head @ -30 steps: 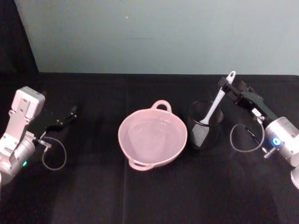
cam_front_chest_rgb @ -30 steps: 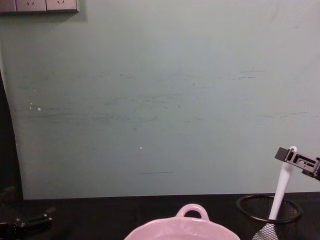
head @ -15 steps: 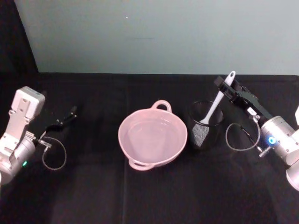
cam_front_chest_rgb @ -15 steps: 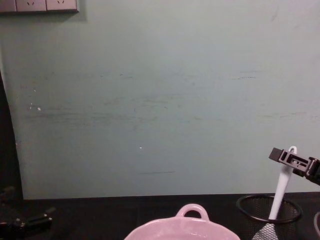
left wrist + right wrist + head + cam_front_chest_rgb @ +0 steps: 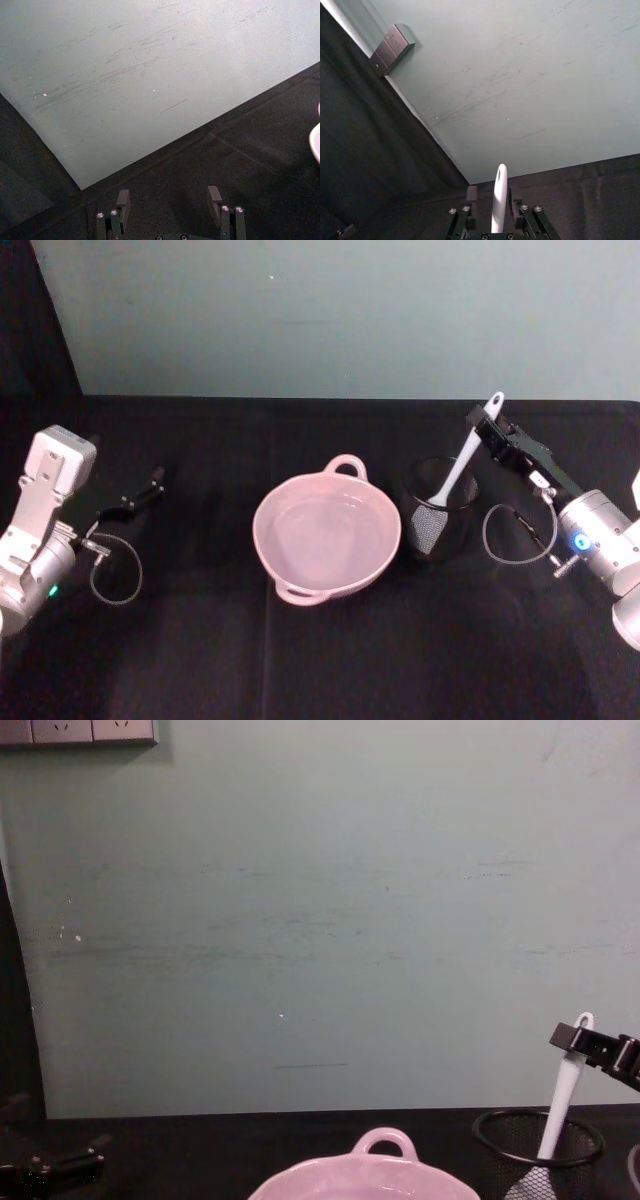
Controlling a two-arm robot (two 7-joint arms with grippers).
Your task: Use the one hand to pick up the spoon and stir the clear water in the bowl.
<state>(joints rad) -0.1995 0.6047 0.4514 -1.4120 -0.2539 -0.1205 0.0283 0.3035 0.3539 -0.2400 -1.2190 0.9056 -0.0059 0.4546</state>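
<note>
1. Our right claw (image 5: 483,423) straddles the spoon (image 5: 462,462) high on its handle, jaws slightly apart, not clamping it.
2. The spoon stands tilted in the mesh cup (image 5: 432,528), just beside the bowl (image 5: 259,530) of water (image 5: 325,535).
3. Our left claw (image 5: 152,483) is open, far left over the counter (image 5: 200,640).

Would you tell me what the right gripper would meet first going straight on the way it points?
The spoon: its handle stands between the right gripper's open fingers; beyond, probably the green wall. The left gripper sits parked at the table's left.
</note>
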